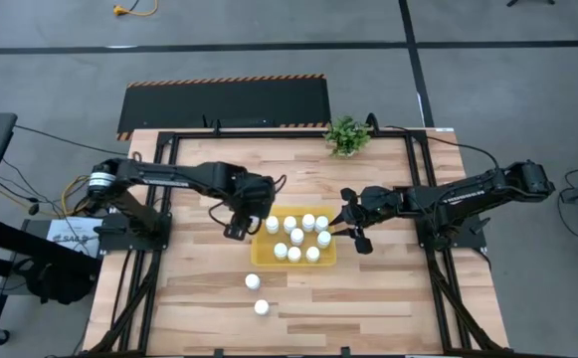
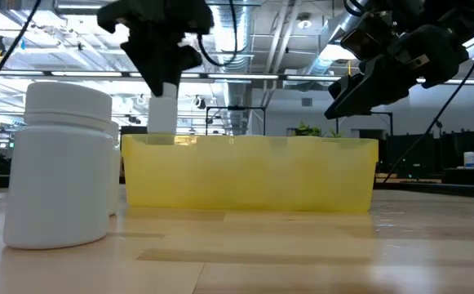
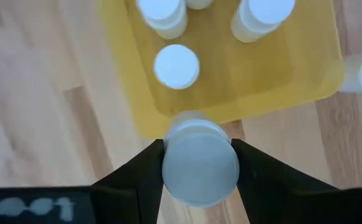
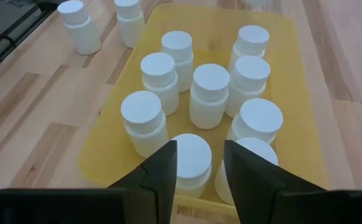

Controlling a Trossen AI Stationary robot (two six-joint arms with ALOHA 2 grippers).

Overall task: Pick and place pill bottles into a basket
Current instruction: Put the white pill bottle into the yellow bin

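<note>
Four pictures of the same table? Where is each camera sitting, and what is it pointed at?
High view: above the table, looking straight down; both arms, yellow basket, two loose bottles.
Low view: at tabletop height, looking level across; both arms hang in from above, a loose bottle close by.
Left wrist view: on the left arm, looking down past the left gripper, shut on a pill bottle.
Right wrist view: on the right arm, behind the right gripper, over the filled basket.
All four views share the basket.
</note>
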